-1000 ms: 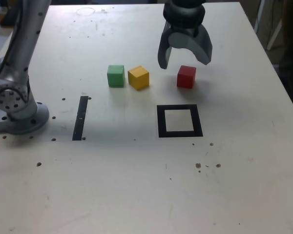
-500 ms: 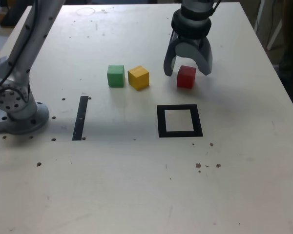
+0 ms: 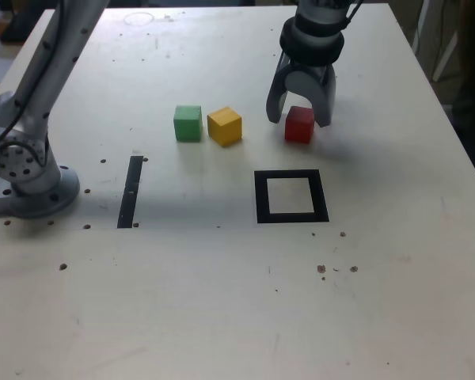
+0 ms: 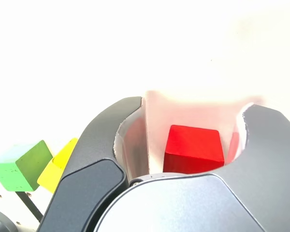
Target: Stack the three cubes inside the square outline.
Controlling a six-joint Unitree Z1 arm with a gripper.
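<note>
The red cube (image 3: 299, 128) rests on the table just behind the square outline (image 3: 293, 218). My gripper (image 3: 299, 119) is lowered over it with one finger on each side. In the wrist view the red cube (image 4: 192, 149) sits between the jaws of the gripper (image 4: 193, 108); a gap shows beside one finger, and the other finger is very close to the cube. The jaws are open around it. The yellow cube (image 3: 225, 127) and green cube (image 3: 188, 123) stand side by side toward the exterior view's left. Both also show in the wrist view, yellow cube (image 4: 60, 162) and green cube (image 4: 20, 165).
A straight black tape strip (image 3: 130, 191) lies at the exterior view's left, near the arm's grey base (image 3: 32, 178). The table's right edge (image 3: 459, 150) runs well to the right of the gripper. The pale centre of the outline holds nothing.
The gripper came down from above and behind the red cube to straddle it. Its jaws narrowed from wide open to close around the cube. The red cube has shifted slightly left; the other cubes have stayed in place.
</note>
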